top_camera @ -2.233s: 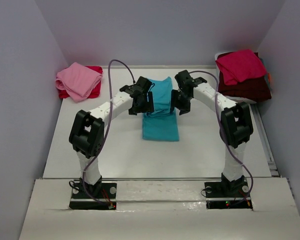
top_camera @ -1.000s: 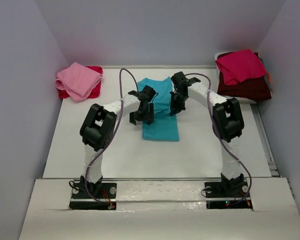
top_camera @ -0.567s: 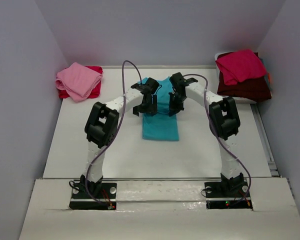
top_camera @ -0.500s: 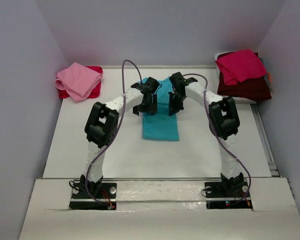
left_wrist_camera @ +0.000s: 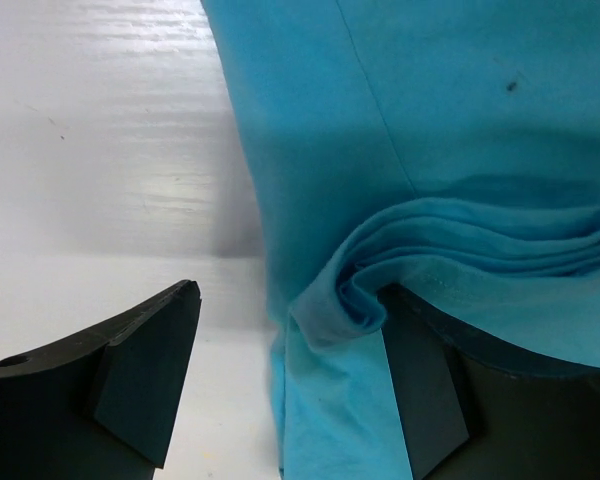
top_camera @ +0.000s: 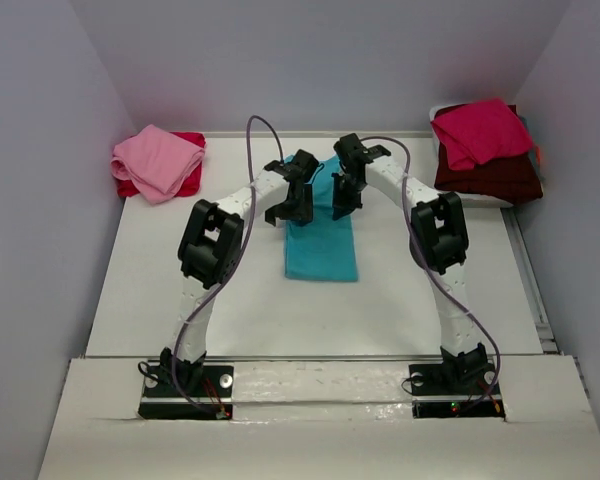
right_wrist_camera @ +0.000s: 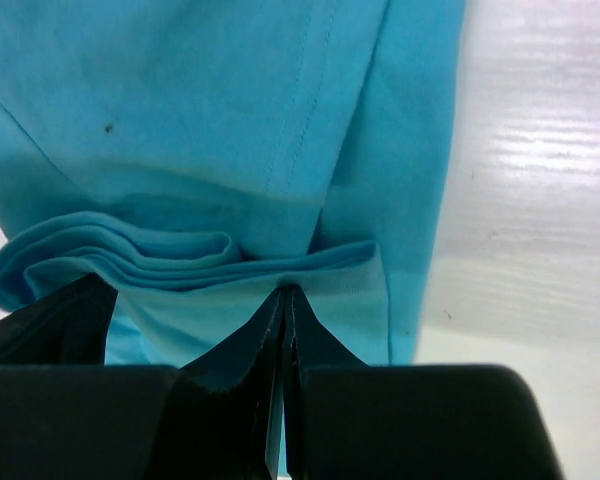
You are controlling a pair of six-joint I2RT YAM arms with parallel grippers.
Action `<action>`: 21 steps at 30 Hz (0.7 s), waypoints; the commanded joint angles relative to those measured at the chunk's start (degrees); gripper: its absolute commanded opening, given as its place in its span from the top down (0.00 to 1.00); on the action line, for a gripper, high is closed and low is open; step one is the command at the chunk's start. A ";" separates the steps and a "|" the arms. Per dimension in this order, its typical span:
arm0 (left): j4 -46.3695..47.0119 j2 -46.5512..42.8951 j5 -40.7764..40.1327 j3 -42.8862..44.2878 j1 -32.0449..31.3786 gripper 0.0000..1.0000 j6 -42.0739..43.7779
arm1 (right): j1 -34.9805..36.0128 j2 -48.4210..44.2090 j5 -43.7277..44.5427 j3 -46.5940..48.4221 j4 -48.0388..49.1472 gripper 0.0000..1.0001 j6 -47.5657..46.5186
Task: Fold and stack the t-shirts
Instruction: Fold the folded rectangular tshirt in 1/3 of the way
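Top external view: the turquoise t-shirt (top_camera: 322, 240) lies folded into a long strip mid-table (top_camera: 230, 300), with both grippers at its middle. The right gripper (right_wrist_camera: 285, 330) is clamped tight on a gathered hem of that shirt, a sliver of cloth showing between its closed fingers. The left gripper (left_wrist_camera: 285, 400) stands spread wide, grasping nothing; a bunched fold sits between its fingers (left_wrist_camera: 145, 390), resting against the right-hand one. A pink t-shirt (top_camera: 158, 160) tops a red one (top_camera: 188, 178) far left; a crimson t-shirt (top_camera: 480, 130) tops a dark maroon one (top_camera: 495, 178) far right.
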 commanded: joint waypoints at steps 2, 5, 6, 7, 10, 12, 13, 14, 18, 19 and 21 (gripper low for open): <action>-2.60 1.33 -4.85 5.08 1.01 0.17 0.22 | -1.07 3.24 1.17 6.12 -2.27 0.93 -1.47; -2.78 1.60 -6.26 5.96 1.53 0.17 0.13 | -1.59 4.03 1.26 6.12 -2.36 0.93 -1.47; -2.95 1.69 -6.61 6.05 1.53 0.17 0.13 | -1.59 4.12 1.35 5.86 -2.28 0.93 -1.47; -3.04 1.69 -6.87 6.23 1.53 0.17 0.13 | -1.59 4.21 1.43 5.42 -2.10 0.93 -1.47; -3.13 1.16 -8.37 6.14 1.53 0.17 -0.04 | -2.12 3.95 1.44 3.67 -1.49 0.93 -1.47; -2.78 0.20 -8.81 5.62 1.53 0.17 0.05 | -2.12 3.86 1.44 2.70 -1.05 0.93 -1.56; -2.60 -0.15 -9.24 5.44 1.53 0.17 0.05 | -2.12 4.03 1.44 2.52 -1.05 0.93 -1.47; -2.60 -0.42 -9.42 5.35 1.53 0.17 0.05 | -2.12 4.03 1.35 2.34 -0.96 0.93 -1.56; -3.04 -0.16 -10.04 4.91 2.59 0.17 0.13 | -2.65 4.03 1.26 1.90 -0.69 0.93 -1.47; -3.04 -0.24 -10.04 4.74 2.59 0.17 0.13 | -2.65 4.03 1.26 1.90 -0.69 0.93 -1.47; -2.43 -0.86 -10.21 3.77 2.59 0.17 0.13 | -2.65 4.03 1.35 1.82 -0.69 0.93 -1.47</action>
